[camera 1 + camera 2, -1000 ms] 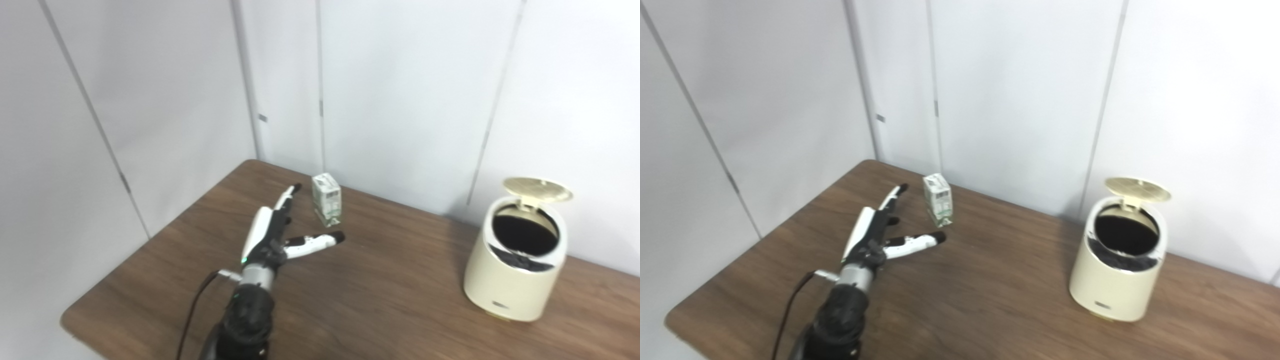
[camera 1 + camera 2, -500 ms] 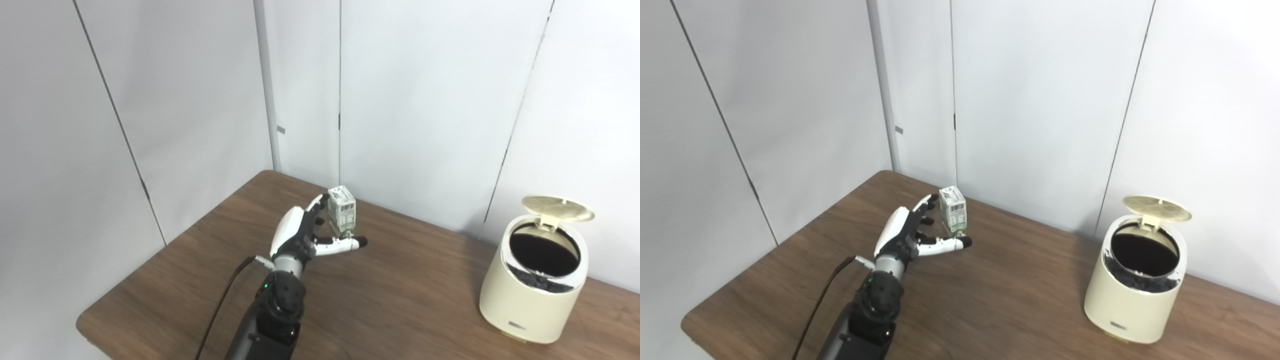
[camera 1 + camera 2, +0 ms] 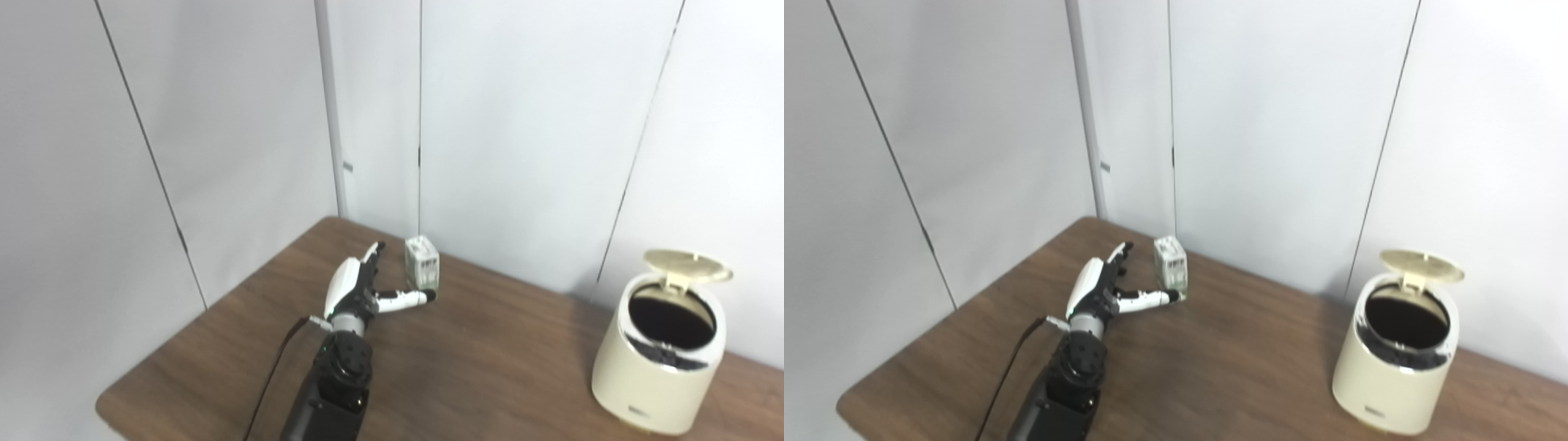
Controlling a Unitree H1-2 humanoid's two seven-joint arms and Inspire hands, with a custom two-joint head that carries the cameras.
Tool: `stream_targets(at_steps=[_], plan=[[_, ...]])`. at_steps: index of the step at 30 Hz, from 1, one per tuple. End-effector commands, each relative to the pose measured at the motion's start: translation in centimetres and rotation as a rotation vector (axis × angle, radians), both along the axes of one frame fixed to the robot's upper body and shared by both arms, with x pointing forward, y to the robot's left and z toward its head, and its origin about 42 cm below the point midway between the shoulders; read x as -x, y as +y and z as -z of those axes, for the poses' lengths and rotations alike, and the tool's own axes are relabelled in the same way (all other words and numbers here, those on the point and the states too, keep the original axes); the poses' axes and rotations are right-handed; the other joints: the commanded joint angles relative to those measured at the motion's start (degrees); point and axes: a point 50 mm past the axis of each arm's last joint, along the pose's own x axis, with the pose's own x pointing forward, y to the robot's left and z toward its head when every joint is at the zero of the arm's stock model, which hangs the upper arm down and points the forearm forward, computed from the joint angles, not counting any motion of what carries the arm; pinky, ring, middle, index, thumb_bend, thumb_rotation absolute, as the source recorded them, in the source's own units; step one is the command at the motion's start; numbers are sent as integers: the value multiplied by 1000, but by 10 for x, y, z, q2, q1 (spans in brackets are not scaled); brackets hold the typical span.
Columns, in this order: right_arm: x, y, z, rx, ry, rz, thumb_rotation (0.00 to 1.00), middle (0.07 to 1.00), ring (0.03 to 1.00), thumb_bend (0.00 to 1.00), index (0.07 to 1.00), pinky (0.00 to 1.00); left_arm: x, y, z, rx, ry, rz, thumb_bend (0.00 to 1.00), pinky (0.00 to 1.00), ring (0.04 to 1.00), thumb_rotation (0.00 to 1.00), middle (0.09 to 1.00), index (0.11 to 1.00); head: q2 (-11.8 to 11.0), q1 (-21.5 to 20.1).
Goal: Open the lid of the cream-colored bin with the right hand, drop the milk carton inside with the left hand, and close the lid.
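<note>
Near the far left corner of the brown wooden table point(image 3: 490, 373), just in front of the white panelled wall point(image 3: 520, 122), stands one small milk carton point(image 3: 422, 271). It is a pale, box-shaped pack with greenish print on its sides, upright on the table top; the print is too small to read. One left hand point(image 3: 358, 291) lies just left of the carton, released, with its fingers point(image 3: 371, 253) stretched toward the wall and its thumb point(image 3: 405, 300) reaching across in front of the carton's base; whether the thumb touches the carton cannot be told. Well to the right of the carton sits one cream-colored bin point(image 3: 664, 358), round, with a dark inside and its lid point(image 3: 687, 266) tipped up at the back. No right hand shows in either view.
</note>
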Motion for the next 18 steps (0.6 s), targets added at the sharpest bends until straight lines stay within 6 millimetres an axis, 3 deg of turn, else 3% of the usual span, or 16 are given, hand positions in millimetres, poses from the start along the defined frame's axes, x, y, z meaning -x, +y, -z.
stream_targets(at_steps=[1, 9, 13, 18], plan=[[12, 2, 26, -29, 62, 12, 328, 745, 720, 222, 713, 623, -13, 4, -22, -39, -57, -17, 989, 625, 832, 340, 915, 947, -1, -1], [13, 4, 28, -23, 56, 15, 327, 741, 714, 221, 713, 611, -28, 11, -24, -43, -27, -16, 1000, 591, 824, 337, 925, 970, -4, -9], [14, 5, 28, -25, 54, 14, 348, 743, 718, 224, 714, 618, -36, 13, -27, -40, -14, 6, 1000, 656, 871, 352, 945, 985, -4, -14], [18, 6, 27, -8, 63, 24, 361, 740, 714, 216, 714, 612, -46, 14, -29, -32, 5, 26, 1000, 653, 866, 350, 947, 990, -4, -19]])
